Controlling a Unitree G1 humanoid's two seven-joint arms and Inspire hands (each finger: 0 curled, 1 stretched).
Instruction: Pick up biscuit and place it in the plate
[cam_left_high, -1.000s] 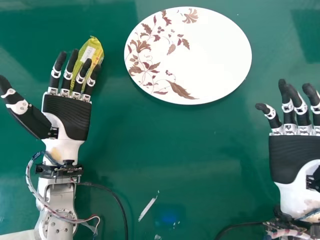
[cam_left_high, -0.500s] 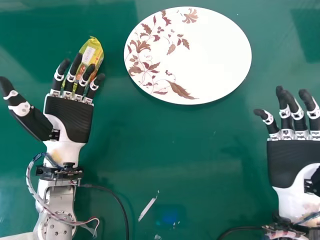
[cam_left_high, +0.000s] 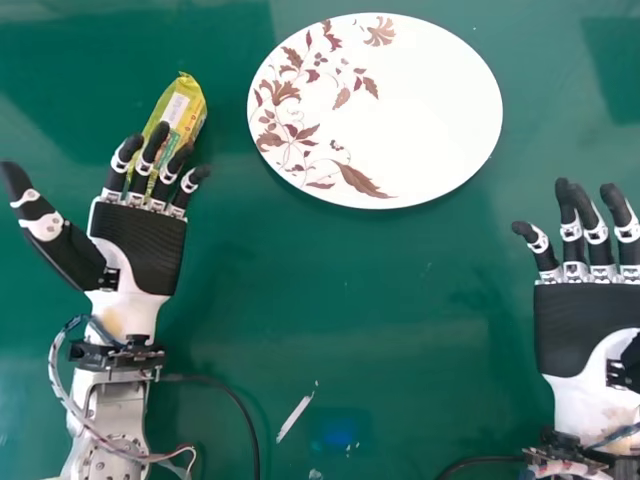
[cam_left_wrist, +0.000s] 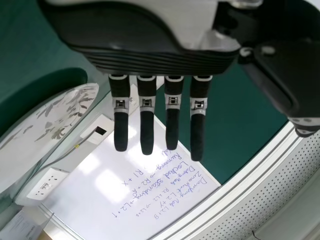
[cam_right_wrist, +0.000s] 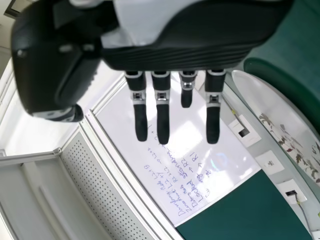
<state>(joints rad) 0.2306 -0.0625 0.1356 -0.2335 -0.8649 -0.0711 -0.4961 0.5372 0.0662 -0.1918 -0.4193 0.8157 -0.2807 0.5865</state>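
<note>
In the head view, my left hand (cam_left_high: 138, 240) lies palm up at the left, fingers straight and thumb spread; its fingertips overlap the near end of the yellow-green biscuit pack (cam_left_high: 180, 112), whether touching I cannot tell. The white oval plate (cam_left_high: 430, 110) with brown leaf decoration stands to the right of the pack. My right hand (cam_left_high: 585, 325) is at the right side with relaxed fingers, holding nothing. The left wrist view has my left hand (cam_left_wrist: 150, 62) with its fingers extended, and the right wrist view has my right hand (cam_right_wrist: 175, 57) with its fingers extended.
The green table (cam_left_high: 350, 290) carries a small white scrap (cam_left_high: 294, 418) near the front. Dark cables run beside both forearms. Beyond the table, a whiteboard (cam_left_wrist: 107, 185) and wall sockets (cam_left_wrist: 46, 185) appear in the left wrist view.
My left hand has drawn back toward the robot, uncovering more of the biscuit pack. My right hand has shifted slightly nearer the robot. Pack and plate have kept their places.
</note>
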